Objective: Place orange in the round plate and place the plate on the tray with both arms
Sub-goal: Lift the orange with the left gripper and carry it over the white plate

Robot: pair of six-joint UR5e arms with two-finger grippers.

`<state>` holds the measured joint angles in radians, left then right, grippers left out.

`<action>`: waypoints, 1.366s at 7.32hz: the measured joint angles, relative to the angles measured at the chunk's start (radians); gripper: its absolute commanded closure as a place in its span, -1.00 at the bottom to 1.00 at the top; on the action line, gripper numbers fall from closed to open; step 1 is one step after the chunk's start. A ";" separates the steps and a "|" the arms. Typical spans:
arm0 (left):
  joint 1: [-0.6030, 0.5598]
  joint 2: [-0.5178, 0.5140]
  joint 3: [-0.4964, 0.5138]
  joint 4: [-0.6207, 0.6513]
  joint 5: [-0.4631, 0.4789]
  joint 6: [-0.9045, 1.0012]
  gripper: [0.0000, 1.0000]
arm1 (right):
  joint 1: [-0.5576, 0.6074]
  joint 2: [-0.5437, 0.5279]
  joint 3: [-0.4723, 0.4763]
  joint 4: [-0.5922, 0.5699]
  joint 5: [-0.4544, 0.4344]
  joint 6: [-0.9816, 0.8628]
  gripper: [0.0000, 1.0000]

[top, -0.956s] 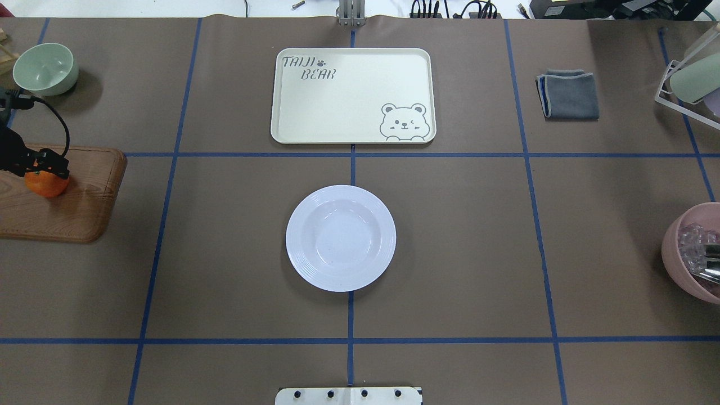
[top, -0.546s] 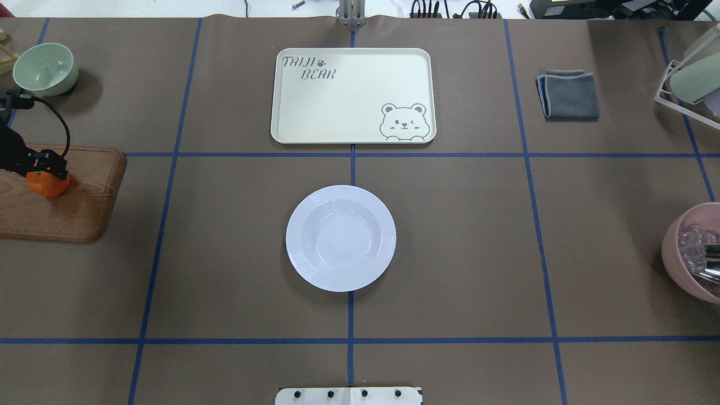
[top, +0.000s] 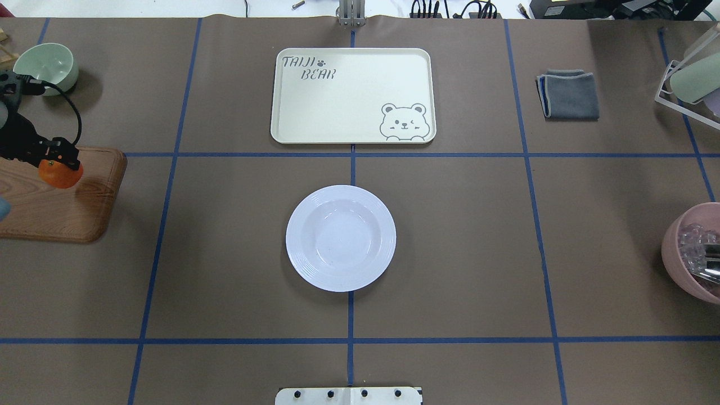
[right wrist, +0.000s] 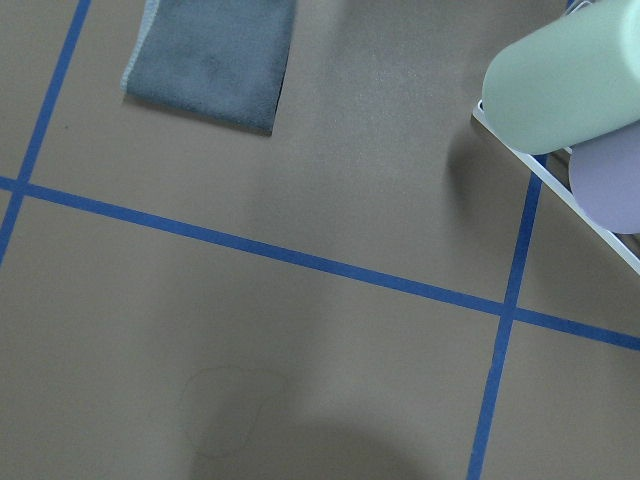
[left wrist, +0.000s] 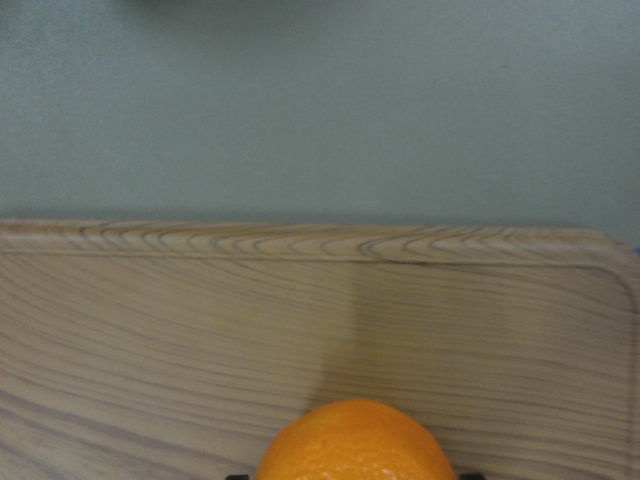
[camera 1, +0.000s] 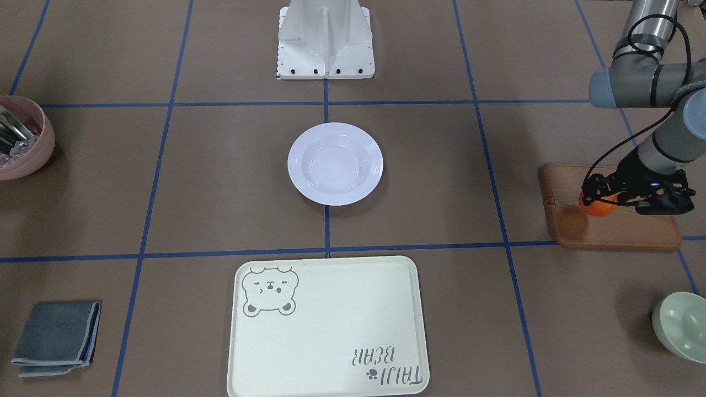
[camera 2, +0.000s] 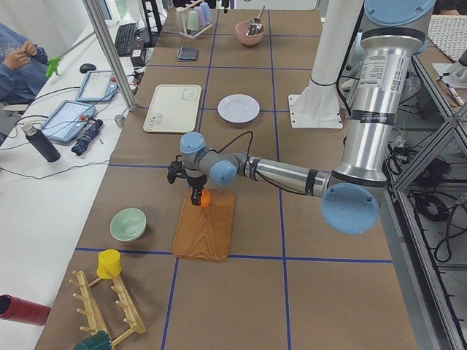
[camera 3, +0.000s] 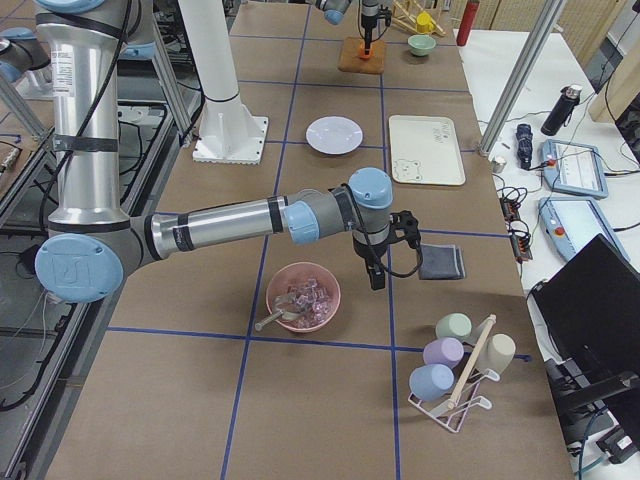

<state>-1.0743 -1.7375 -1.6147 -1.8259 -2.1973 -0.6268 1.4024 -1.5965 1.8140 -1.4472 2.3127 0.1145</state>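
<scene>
My left gripper [top: 56, 164] is shut on the orange [top: 59, 175] and holds it just over the far end of the wooden board [top: 67, 211], at the table's left edge. The front-facing view has the same gripper [camera 1: 599, 199] at its right, the orange [camera 1: 597, 208] between the fingers. The left wrist view shows the orange [left wrist: 355, 442] at its bottom edge. The round plate [top: 341, 238] stands empty mid-table, and the tray [top: 353, 95] lies empty beyond it. The right gripper [camera 3: 376, 277] hangs between the pink bowl and the cloth; I cannot tell whether it is open or shut.
A pale green bowl [top: 45, 67] sits beyond the board at far left. A folded grey cloth [top: 568, 94] lies far right, with a cup rack [top: 689, 79] at the right edge. A pink bowl [top: 694, 256] holding cutlery stands right of the plate.
The left gripper has risen with the orange off the board and shifted a little to the right and farther from the robot. Plate and tray have not moved.
</scene>
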 measured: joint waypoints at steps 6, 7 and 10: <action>0.215 -0.364 -0.181 0.383 0.034 -0.463 0.95 | -0.037 0.020 0.008 0.002 -0.001 0.074 -1.00; 0.276 -0.447 -0.171 0.432 0.077 -0.523 0.95 | -0.045 0.026 0.009 0.002 -0.001 0.086 -1.00; 0.415 -0.673 -0.006 0.486 0.174 -0.611 0.95 | -0.059 0.036 0.011 0.002 0.000 0.119 -1.00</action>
<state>-0.6595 -2.4108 -1.6207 -1.3394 -2.0236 -1.2382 1.3432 -1.5609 1.8248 -1.4450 2.3128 0.2337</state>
